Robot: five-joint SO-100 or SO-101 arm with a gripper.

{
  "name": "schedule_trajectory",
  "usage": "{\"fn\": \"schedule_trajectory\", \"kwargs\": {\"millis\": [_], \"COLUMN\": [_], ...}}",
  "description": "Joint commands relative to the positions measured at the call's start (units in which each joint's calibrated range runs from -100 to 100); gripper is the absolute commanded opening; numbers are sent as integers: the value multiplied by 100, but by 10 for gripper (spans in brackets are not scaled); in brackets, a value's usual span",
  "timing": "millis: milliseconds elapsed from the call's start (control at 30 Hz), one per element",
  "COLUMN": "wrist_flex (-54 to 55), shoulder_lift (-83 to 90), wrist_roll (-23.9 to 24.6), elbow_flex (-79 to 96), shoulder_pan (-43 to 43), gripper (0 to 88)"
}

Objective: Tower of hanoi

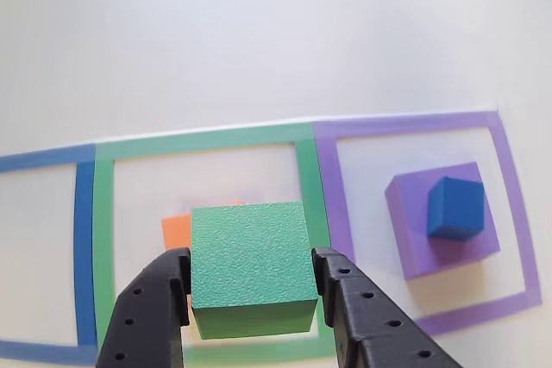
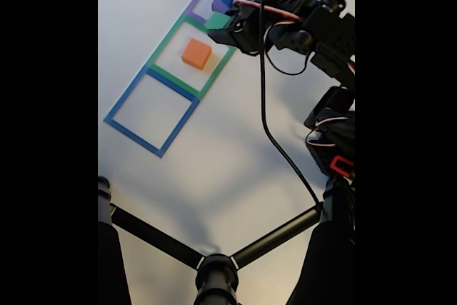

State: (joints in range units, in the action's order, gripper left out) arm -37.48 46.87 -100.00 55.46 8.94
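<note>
Green cube sits clamped between the two black fingers of the gripper, jaws closed onto its left and right faces, in the other view. Cube is held above the table, over the green taped square. Orange cube lies flat inside that green square, mostly hidden behind the green cube; whether the two touch can't be told from this angle.

Purple taped square to the right in the other view holds a large purple cube with a smaller blue cube stacked on top, offset toward the right side. Blue taped square to the left shares a border with the green one.

Fixed view: arm reaches in from the right, gripper holding the green cube at the boundary between green and purple squares. Orange cube sits centred in the green square. Blue square lies below it. Black cable hangs from the arm. Black stand legs cross the bottom.
</note>
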Motion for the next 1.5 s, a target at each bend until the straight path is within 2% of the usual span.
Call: {"fn": "schedule_trajectory", "kwargs": {"millis": [0, 133, 333, 733, 1033, 1467], "wrist_flex": [1688, 2862, 4003, 5347, 6820, 7556], "shoulder_lift": [-528, -1153, -1698, -1858, -2972, -3293], "wrist_roll": [0, 0, 0, 0, 0, 0], "elbow_flex": [392, 692, 1092, 2137, 2291, 2700], "shoulder_pan": [-226, -265, -341, -463, -493, -562], "gripper": [50, 49, 49, 50, 50, 50]}}
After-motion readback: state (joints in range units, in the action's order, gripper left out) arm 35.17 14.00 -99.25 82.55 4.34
